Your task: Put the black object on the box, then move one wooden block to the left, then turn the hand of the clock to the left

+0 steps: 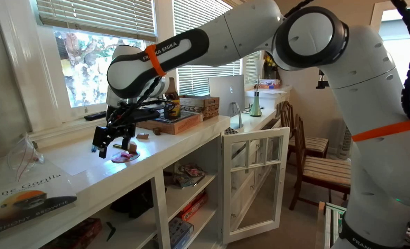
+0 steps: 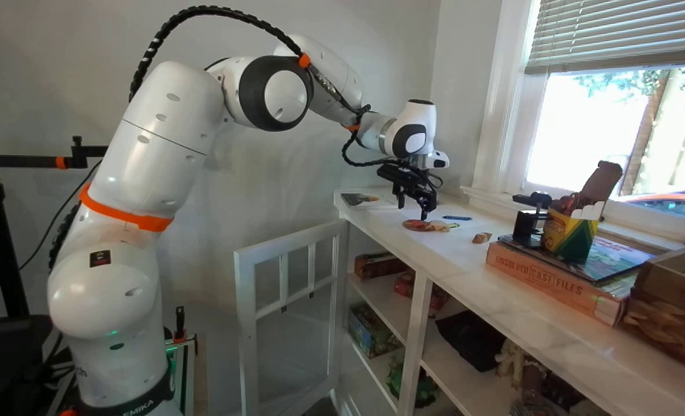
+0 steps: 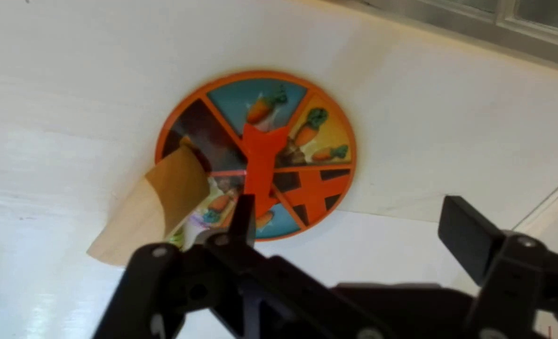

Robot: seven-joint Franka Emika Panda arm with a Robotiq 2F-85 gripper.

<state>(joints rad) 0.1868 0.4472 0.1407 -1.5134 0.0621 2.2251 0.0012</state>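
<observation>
The clock is a round, flat spinner disc (image 3: pixel 314 193) with an orange rim, carrot pictures and an orange hand (image 3: pixel 260 160). It lies on the white counter. A wooden block (image 3: pixel 180 188) overlaps its edge in the wrist view. Another wooden block (image 2: pixel 481 237) sits on the counter nearer the box (image 2: pixel 550 280), a flat brown game box. On that box stands the black object (image 2: pixel 526 228). My gripper (image 3: pixel 347 219) is open and empty, above the counter beside the disc. One finger (image 3: pixel 245 212) covers part of the disc's edge; the other finger (image 3: pixel 467 230) is over bare counter.
A yellow crayon carton (image 2: pixel 573 234) stands on the box, and a wooden crate (image 2: pixel 677 283) is beside it. A blue marker (image 2: pixel 457 218) lies behind the disc. A book (image 1: pixel 28 199) and plastic bag (image 1: pixel 24 157) occupy the counter's end. A cabinet door (image 1: pixel 257 185) hangs ajar below.
</observation>
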